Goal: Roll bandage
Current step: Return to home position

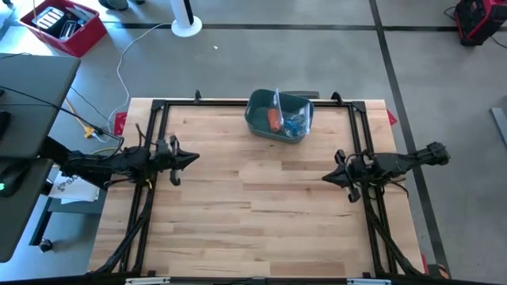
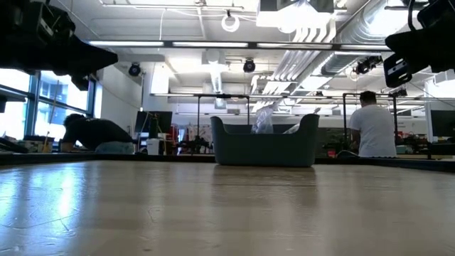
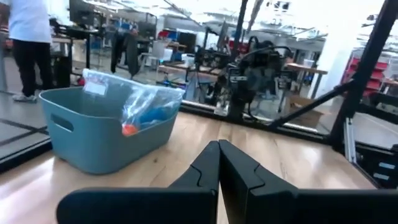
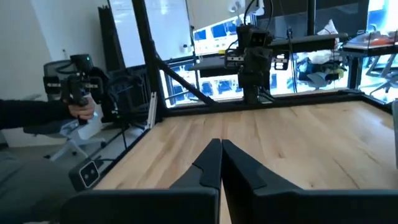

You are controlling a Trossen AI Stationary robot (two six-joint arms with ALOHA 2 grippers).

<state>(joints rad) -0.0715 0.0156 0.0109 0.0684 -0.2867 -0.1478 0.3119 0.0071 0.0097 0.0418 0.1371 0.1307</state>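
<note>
Left gripper [image 1: 190,158] and right gripper [image 1: 326,177] are hovering at opposite sides, fingers [image 3: 205,169] pressing together, empty. The bagged orange bandage [image 1: 272,119] is lying in the blue bin [image 3: 93,137] at the bench's [image 1: 261,206] far edge.

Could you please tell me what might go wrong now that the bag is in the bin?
The bin stands at the far edge of the table, so a nudge could push it off. The bag sticks up above its rim and might topple out. The left tool and right tool are well clear.
</note>
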